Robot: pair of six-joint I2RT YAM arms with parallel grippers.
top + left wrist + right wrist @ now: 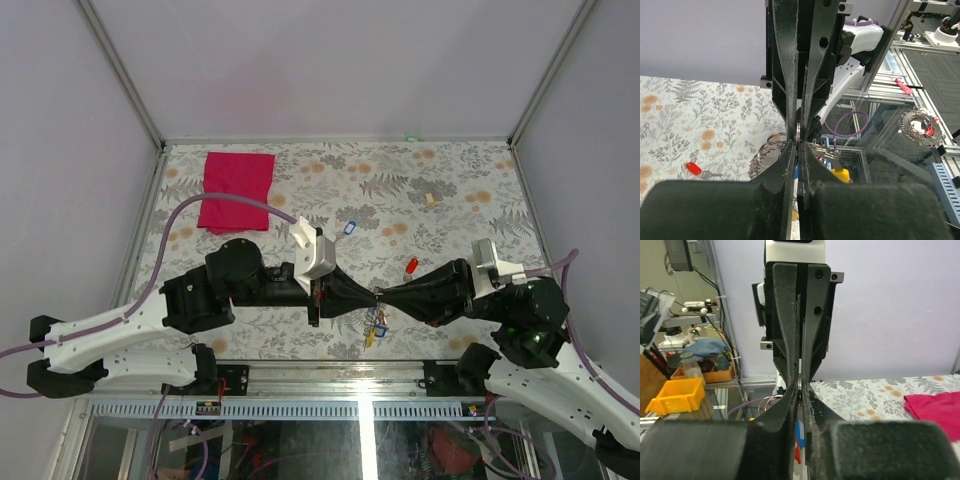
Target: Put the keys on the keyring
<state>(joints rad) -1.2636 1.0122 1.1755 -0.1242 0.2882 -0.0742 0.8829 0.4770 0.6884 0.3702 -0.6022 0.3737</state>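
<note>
My left gripper [367,297] and right gripper [387,297] meet tip to tip above the table's near edge. Both are shut on the thin metal keyring [377,297], held edge-on between them. In the left wrist view the keyring [798,132] is pinched at my left gripper [799,146]; in the right wrist view the keyring [799,381] is pinched at my right gripper [800,390]. Keys with yellow [841,175], blue [799,432] and red tags hang under it [374,326]. A loose blue-tagged key [349,227] and a loose red-tagged key [410,266] lie on the table.
A red cloth [236,190] lies at the back left. A small tan block [431,198] lies at the back right. The table's near edge and metal rail [330,368] run just below the grippers. Grey walls close in both sides.
</note>
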